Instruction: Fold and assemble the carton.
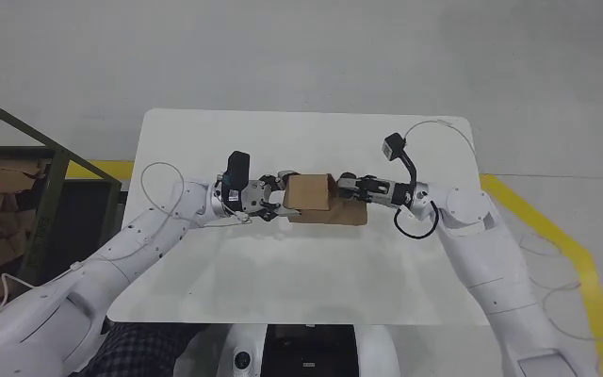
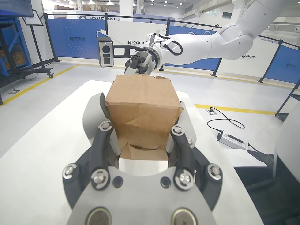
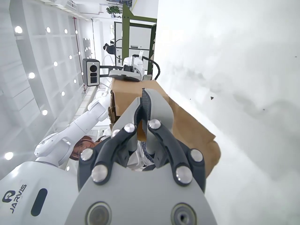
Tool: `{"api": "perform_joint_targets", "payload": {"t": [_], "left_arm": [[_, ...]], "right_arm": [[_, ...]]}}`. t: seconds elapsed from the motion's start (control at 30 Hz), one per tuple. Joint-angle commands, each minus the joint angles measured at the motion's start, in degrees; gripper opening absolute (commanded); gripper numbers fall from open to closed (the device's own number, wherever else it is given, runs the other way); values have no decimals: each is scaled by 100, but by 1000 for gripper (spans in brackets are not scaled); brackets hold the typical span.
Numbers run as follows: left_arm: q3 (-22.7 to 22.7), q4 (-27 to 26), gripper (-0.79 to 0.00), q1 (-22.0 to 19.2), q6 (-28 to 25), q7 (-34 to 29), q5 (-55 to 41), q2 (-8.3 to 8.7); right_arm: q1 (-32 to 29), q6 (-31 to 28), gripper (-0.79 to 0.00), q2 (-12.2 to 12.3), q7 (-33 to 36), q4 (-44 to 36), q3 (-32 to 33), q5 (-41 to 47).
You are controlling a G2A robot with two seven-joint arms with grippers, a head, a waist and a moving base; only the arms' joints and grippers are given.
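Cardboard shows creases between the jaws of my left gripper (image 2: pixel 143 105), which straddle one end of the carton (image 1: pixel 307 193) and press on both its sides. The carton is held above the table (image 1: pixel 283 273), spanning from those jaws to the right gripper (image 3: pixel 143 104), whose jaws are shut and empty. If I squeeze harder, I'd expect a wall to buckle.

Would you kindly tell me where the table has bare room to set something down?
The broad far strip of the table, between the carton and the far edge, is bare; so is the near strip between the carton and the near edge. The middle is crowded: the left tool grips the carton there, and the right tool is shut and empty beside it.
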Motion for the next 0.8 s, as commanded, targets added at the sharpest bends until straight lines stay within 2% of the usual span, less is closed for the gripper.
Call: {"api": "perform_joint_targets", "payload": {"t": [0.0,0.2,0.37,0.53,0.63,0.77], "left_arm": [[4,-15,-413,-5,-9,-9,-18,2],[23,-43,-413,-31,-22,-22,-45,-3],[16,8,-409,-72,-30,-29,-119,-12],[-48,-7,-406,-108,-7,-6,-234,2],[-102,-52,-413,-138,-5,-4,-289,17],[-148,-145,-416,-144,0,0,-324,32]], "right_arm": [[-7,-6,-785,-4,75,-33,-45,48],[-25,-126,-785,20,-39,-61,62,112],[-431,-136,-785,180,-316,-397,778,35],[-1075,191,-785,317,-698,-716,1451,-23],[-1249,456,-785,339,-756,-595,1494,-21],[-1153,569,-785,295,-742,-146,1232,136]]}}
